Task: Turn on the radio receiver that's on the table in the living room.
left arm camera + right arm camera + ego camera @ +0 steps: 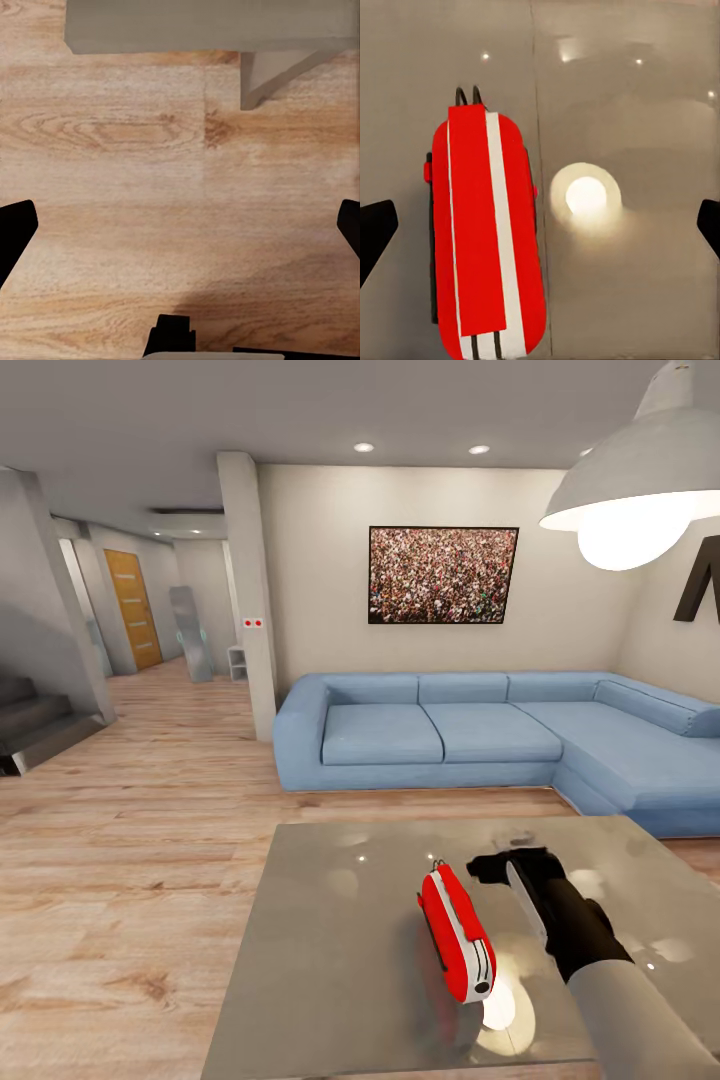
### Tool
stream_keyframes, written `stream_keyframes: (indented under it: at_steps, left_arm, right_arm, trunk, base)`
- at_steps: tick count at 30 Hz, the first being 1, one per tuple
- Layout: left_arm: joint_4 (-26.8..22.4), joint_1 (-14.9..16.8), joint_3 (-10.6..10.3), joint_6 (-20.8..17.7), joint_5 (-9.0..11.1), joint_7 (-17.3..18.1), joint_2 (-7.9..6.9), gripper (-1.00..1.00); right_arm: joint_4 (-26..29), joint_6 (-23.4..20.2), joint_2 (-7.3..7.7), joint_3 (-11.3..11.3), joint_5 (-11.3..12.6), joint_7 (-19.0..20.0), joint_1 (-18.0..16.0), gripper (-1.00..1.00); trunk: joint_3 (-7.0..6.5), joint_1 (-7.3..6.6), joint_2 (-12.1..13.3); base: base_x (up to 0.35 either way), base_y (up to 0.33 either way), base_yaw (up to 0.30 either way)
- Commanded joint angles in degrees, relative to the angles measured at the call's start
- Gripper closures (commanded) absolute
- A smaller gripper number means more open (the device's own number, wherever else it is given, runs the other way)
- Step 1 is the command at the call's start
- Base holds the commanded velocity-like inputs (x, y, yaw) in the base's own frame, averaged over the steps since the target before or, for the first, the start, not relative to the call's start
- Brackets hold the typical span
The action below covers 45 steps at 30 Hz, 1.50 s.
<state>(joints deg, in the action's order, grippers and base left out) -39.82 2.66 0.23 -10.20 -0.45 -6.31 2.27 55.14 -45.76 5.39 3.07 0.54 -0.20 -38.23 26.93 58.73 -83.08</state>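
Surveying the room: the living room has a light wood floor (130,840), a blue L-shaped sofa (480,735) against the far wall, a framed crowd picture (443,575) above it and a white pendant lamp (635,490) hanging at the upper right.
Desk: the low square desk (330,960) with its glossy grey top stands in front of the sofa; the lamp's glow reflects on it as a bright disc (585,196).
Right arm: it reaches in over the desk's right half, black at the wrist and grey nearer the body.
Right gripper: the right gripper (510,860) hovers above the desk, its black fingertips (375,229) spread wide at either edge of the right wrist view.
Radio receiver: the radio receiver (457,932) lies on the desk, red with white stripes, just left of the right arm; from the wrist camera the radio receiver (484,240) sits between the spread fingers, nearer one of them, not touched by either.
Left gripper: the left gripper (180,232) hangs over bare floor beside the desk's edge (210,26), fingers apart.
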Motion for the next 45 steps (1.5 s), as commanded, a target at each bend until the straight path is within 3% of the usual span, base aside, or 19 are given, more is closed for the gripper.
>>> stream_keyframes:
  at_steps: [1,5,9,13,16,23,32,36,38,45]
  left_arm:
    - [0.3,0.0,0.0,0.4,0.0,0.0,0.00,-1.00]
    - [1.3,0.0,0.0,2.4,-0.1,0.0,-0.03,-1.00]
    - [1.6,0.0,0.0,3.6,-0.1,0.0,0.00,-1.00]
    - [1.7,0.0,0.0,4.3,0.0,0.0,-0.04,-1.00]
    - [1.7,0.0,0.0,4.5,0.0,0.0,-0.06,-1.00]
    - [1.8,0.0,0.0,4.6,0.0,0.0,-0.02,-1.00]
    - [1.8,0.0,0.0,4.5,0.0,0.0,-0.06,-1.00]
    - [1.8,0.0,0.0,4.5,0.0,0.0,-0.07,-1.00]
    - [1.8,0.0,0.0,4.5,0.0,0.0,-0.08,-1.00]
    - [1.8,0.0,0.1,4.5,0.1,-0.1,-0.13,-1.00]
  right_arm:
    - [-1.2,0.0,-0.01,0.0,0.0,0.0,-0.7,-1.00]
    - [-5.6,-0.1,-0.53,0.9,0.1,0.3,-3.0,-1.00]
    - [-6.3,-0.3,-1.14,3.8,0.2,0.8,-3.2,-1.00]
    - [-7.4,-0.4,-1.62,8.6,0.3,2.3,-3.3,-1.00]
    - [-8.6,-0.4,-1.88,10.4,0.3,3.3,-3.3,-1.00]
    - [-11.1,-0.4,-2.18,11.5,0.3,4.6,-3.3,-1.00]
    - [-11.6,-0.2,-1.98,11.0,0.2,4.8,-3.3,-1.00]
    - [-11.6,0.0,-1.71,7.4,0.2,4.8,-3.3,-1.00]
    - [-11.6,0.0,-1.64,3.9,0.1,4.8,-3.3,-1.00]
    - [-11.6,0.1,-1.61,2.7,-0.2,4.8,-3.3,-1.00]
  trunk:
    - [0.00,0.00,0.0]
    - [0.00,0.00,0.0]
    - [0.00,0.00,0.0]
    - [0.00,0.00,0.0]
    - [0.00,0.00,0.0]
    - [0.00,0.00,0.0]
    - [0.00,0.00,0.0]
    - [0.00,0.00,0.0]
    - [0.00,0.00,0.0]
    - [0.00,0.00,0.0]
  base:
    - [0.000,0.000,0.000]
    - [0.000,0.000,0.000]
    - [0.000,0.000,0.000]
    - [0.000,0.000,0.000]
    - [0.000,0.000,0.000]
    - [0.000,0.000,0.000]
    - [0.000,0.000,0.000]
    - [0.000,0.000,0.000]
    - [0.042,-0.027,0.000]
    - [0.175,-0.158,0.000]
